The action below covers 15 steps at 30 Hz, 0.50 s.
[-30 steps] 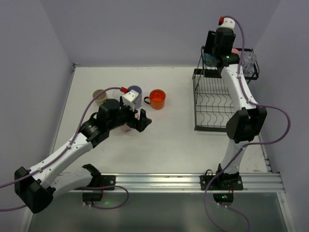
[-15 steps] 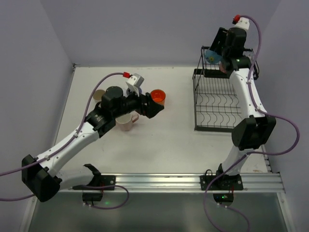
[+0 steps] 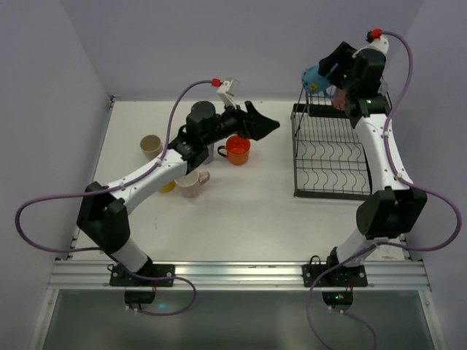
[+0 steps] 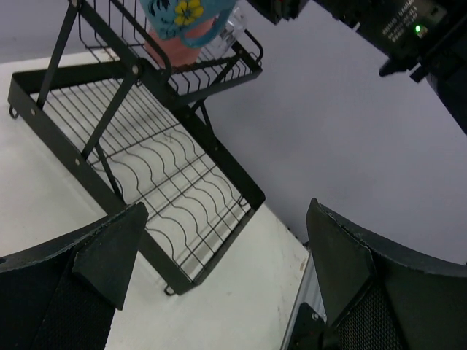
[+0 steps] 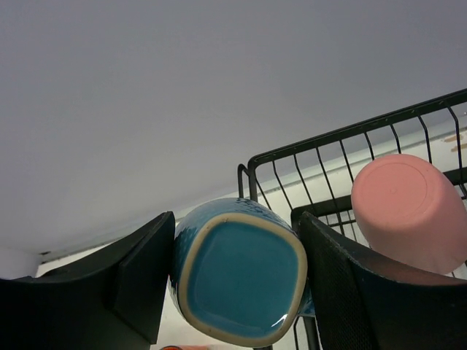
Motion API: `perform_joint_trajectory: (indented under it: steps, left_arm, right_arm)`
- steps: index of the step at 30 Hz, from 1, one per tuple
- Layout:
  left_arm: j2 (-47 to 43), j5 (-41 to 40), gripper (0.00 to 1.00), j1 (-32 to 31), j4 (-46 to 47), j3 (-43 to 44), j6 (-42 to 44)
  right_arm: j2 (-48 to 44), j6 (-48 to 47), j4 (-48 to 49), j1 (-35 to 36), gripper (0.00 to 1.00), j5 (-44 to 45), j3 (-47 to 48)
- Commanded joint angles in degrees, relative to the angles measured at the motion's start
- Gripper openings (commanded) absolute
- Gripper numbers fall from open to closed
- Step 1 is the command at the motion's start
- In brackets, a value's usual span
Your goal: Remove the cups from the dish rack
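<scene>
While a beige round cup (image 3: 151,144), a pale pink handled mug (image 3: 192,184) and an orange translucent handled mug (image 3: 238,149) stand on the left half of the white bench (image 3: 248,211), the left claw (image 3: 264,125) hangs above the orange mug, pointed toward the rack, with its fingers spread wide and nothing between them. Further right stands the black wire two-tier dish rack (image 3: 328,157). At the upper left corner of its raised shelf, the right claw (image 5: 235,271) is clamped on a blue glazed cup with a yellow flower (image 3: 313,79), held just above the wires. A salmon-pink cup (image 5: 405,211) sits in that shelf just beside it. The step in hand appears to be carrying the blue cup out of the rack; the next move likely calls for swinging the right arm leftward, bringing the cup to the open left claw, and letting that claw close on it before releasing.
</scene>
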Motion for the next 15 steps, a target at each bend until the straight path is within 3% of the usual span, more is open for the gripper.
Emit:
perform_joint_trajectory:
  steps: [1,9,15]
  left_arm:
    - [5.3,1.0,1.00,-0.2,6.6,7.2,-2.6]
    - [14.3,1.1,1.00,-0.1,8.3,19.1,-4.4]
    - [17.7,2.3,1.00,0.2,11.5,21.5,-7.4]
  right_arm:
    - [-6.1,5.3,9.0,-1.4,0.05,-5.2,-1.3]
    - [-15.9,13.9,18.0,-1.5,0.05,-16.8,-15.3]
    - [-21.4,22.3,27.1,-1.5,0.06,-26.2,-25.4]
